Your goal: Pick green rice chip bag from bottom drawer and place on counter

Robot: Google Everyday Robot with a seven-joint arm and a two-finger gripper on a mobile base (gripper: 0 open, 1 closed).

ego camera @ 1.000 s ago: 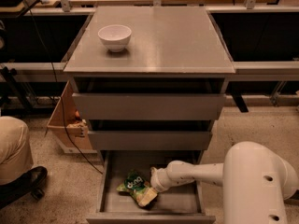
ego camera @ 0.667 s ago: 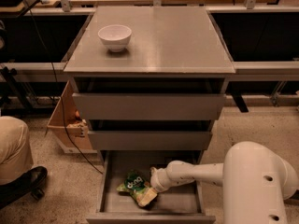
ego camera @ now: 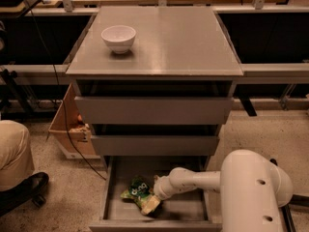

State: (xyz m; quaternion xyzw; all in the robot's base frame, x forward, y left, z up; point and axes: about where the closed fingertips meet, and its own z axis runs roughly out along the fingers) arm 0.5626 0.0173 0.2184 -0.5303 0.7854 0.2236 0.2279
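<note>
Right up front, the arm's big white shell (ego camera: 256,192) fills the lower right corner, cut off by the bottom edge. Its slimmer forearm reaches left into the bottom drawer (ego camera: 112,197), which is pulled open. The gripper (ego camera: 157,193) is down against the green rice chip bag (ego camera: 136,193) with its crinkled foil, and it is spread wide, not closed on anything. The bag lies on the drawer floor, left of centre and towards the front, with a yellowish corner poking out below the gripper. Above are two more grey drawer fronts, then the counter (ego camera: 178,42), with a white bowl (ego camera: 119,36) at its back left. At far left, a cardboard box (ego camera: 63,129) and a tan trouser knee (ego camera: 14,151), both cropped.
</note>
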